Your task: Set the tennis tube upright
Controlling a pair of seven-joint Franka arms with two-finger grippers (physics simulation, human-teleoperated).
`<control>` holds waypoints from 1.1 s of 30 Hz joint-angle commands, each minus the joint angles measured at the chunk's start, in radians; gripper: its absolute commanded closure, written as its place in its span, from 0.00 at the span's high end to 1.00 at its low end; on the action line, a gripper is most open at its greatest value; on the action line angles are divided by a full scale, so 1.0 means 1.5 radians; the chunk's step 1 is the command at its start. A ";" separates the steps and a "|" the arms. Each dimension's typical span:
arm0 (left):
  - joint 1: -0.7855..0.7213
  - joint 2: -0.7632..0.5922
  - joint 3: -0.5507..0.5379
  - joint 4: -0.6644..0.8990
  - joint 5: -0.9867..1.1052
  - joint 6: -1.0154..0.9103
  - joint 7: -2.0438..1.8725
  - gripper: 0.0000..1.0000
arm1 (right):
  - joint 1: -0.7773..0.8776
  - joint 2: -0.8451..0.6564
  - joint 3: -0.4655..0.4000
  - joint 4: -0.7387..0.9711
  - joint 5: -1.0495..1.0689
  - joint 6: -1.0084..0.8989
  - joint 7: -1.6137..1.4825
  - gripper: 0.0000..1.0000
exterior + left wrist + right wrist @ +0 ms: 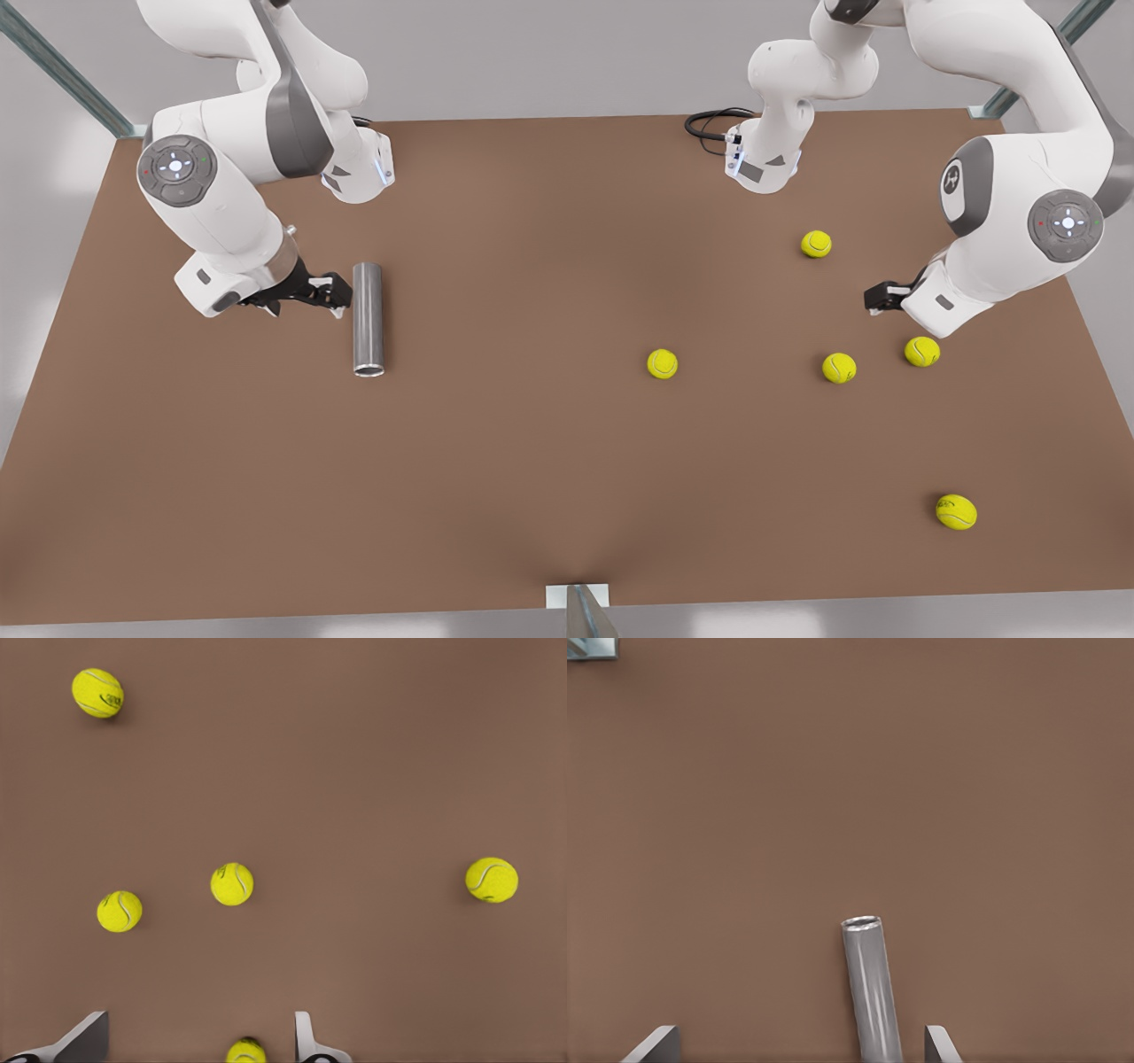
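Tennis tube (368, 319) lies flat on table (496, 461), front view's left. Right gripper (330, 295) just beside it, fingers spread wide, empty. Left gripper (879, 299) wide open, empty, waiting near tennis balls (839, 367)

- The left end effector (199, 1043) hangs over the brown tabletop (372, 771), fingers (84, 1038) spread apart.
- One tennis ball (245, 1051) sits between the fingers.
- Four more tennis balls (232, 883) lie scattered, well apart.
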 commanded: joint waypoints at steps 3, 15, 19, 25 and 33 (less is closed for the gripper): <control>0.001 -0.004 0.000 0.001 -0.002 -0.004 -0.001 1.00 | 0.004 0.025 0.000 -0.003 -0.005 -0.003 0.004 1.00; 0.003 -0.023 0.000 -0.022 -0.006 0.000 0.000 1.00 | 0.000 0.057 0.005 -0.210 0.000 0.090 0.000 1.00; 0.003 -0.028 0.000 -0.033 -0.006 0.001 0.000 1.00 | -0.043 -0.002 0.006 -0.335 0.001 0.182 -0.106 1.00; 0.003 -0.027 0.000 -0.034 -0.006 0.000 0.000 1.00 | -0.056 -0.008 0.006 -0.428 0.001 0.283 -0.116 1.00; 0.004 -0.026 0.000 -0.037 -0.006 0.000 0.000 1.00 | -0.068 -0.172 0.009 -0.600 0.069 0.320 -0.130 1.00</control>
